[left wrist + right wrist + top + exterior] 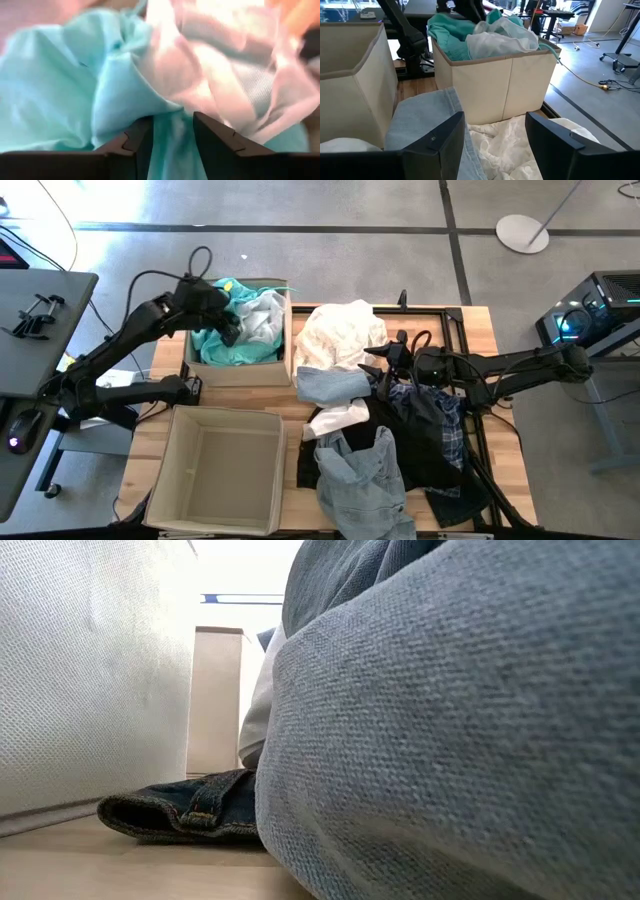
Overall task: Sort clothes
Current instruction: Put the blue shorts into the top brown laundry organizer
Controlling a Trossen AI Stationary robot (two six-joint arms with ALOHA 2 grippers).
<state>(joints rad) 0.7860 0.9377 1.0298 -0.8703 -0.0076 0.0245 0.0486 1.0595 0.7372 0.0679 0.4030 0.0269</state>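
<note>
My left gripper (167,140) spread over the turquoise garment (215,345) in the far bin (289,330) — lift straight clear, no snag — right gripper (492,135) spread above the white garment (340,330).

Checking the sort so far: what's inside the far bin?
The far bin holds a turquoise garment with a white one on top. The left gripper is over them. Anything beneath is covered.

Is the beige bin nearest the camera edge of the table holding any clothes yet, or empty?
Empty. From above, the near bin shows only its bare floor, while the far bin holds turquoise and white garments.
</note>
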